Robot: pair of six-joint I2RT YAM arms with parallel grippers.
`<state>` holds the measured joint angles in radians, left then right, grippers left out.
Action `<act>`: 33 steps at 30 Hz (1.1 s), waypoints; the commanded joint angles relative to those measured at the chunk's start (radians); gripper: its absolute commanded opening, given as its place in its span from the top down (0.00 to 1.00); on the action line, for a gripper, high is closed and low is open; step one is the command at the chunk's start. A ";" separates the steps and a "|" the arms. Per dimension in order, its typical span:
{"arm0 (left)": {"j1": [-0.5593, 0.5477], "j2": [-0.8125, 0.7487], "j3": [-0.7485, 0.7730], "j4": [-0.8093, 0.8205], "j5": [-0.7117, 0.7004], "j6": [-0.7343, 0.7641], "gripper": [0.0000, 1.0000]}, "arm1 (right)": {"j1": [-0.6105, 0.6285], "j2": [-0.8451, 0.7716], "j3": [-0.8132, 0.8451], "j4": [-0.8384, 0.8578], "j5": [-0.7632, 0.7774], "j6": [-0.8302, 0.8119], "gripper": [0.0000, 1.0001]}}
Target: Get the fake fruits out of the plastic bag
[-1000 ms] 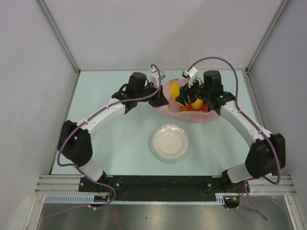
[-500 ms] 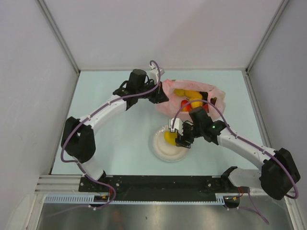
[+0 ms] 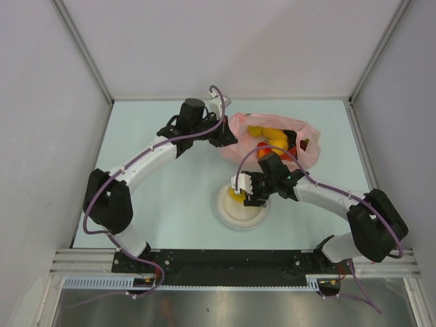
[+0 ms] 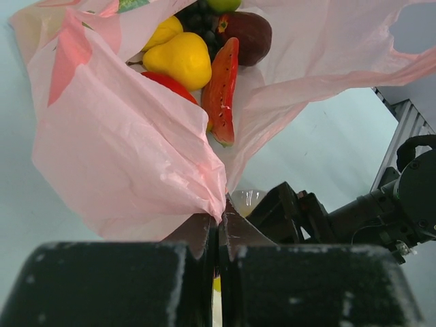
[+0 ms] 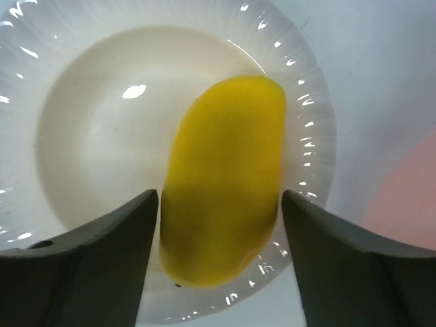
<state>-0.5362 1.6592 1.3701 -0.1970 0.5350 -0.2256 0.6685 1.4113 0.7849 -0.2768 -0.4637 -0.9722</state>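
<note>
Pink film, thin and crinkly, makes up the bag (image 4: 116, 150), which fills the upper half of the left wrist view and lies right of centre in the top view. A fold of its lower edge is pinched at bottom centre by the left gripper (image 4: 219, 221), whose jaws are pressed fully together on the film. Through the gaping mouth, at the upper middle of that view, a yellow pear (image 4: 180, 60), a red slice (image 4: 221, 88) and a dark red apple (image 4: 246, 28) are seen heaped together. One yellow fruit (image 5: 225, 197) is already outside: it is clasped across its narrow width by the right gripper (image 5: 219, 204), the jaws set fairly wide against both flanks, over the white plate (image 5: 88, 136). Whether it already rests on the plate cannot be told. The pieces are judged to be light, hollow and rigid, with a glossy skin that is likely to slip under the pads, so each is best taken squarely across its shortest width, near the middle. The slice is better gripped on its two flat faces. The bag is expected to be limp and to be dragged along with any fruit, so the pinch on its edge is needed.
</note>
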 commanded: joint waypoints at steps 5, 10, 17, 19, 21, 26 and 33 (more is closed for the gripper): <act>0.018 -0.038 0.000 0.027 0.023 0.011 1.00 | -0.015 -0.106 0.016 0.053 -0.001 0.007 0.00; 0.019 -0.036 -0.003 0.025 0.028 0.009 1.00 | -0.117 -0.297 0.046 0.112 -0.055 0.200 0.00; 0.019 -0.032 -0.023 0.041 0.069 -0.001 1.00 | -0.230 -0.142 0.089 0.267 0.063 0.446 0.18; 0.019 -0.045 -0.031 0.038 0.083 0.009 1.00 | -0.265 -0.062 0.132 0.372 0.094 0.541 0.23; 0.019 -0.055 -0.042 0.033 0.086 0.020 1.00 | -0.308 0.061 0.168 0.422 0.155 0.659 0.29; 0.018 -0.090 -0.104 0.044 0.095 0.035 1.00 | -0.386 0.172 0.226 0.403 0.227 0.710 0.41; 0.002 -0.087 -0.103 0.059 0.097 0.057 1.00 | -0.391 0.039 0.082 0.287 0.266 0.759 0.42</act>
<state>-0.5262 1.6154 1.2572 -0.1852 0.6075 -0.2077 0.2626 1.5620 0.9352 0.0284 -0.2352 -0.2855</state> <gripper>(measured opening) 0.006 0.578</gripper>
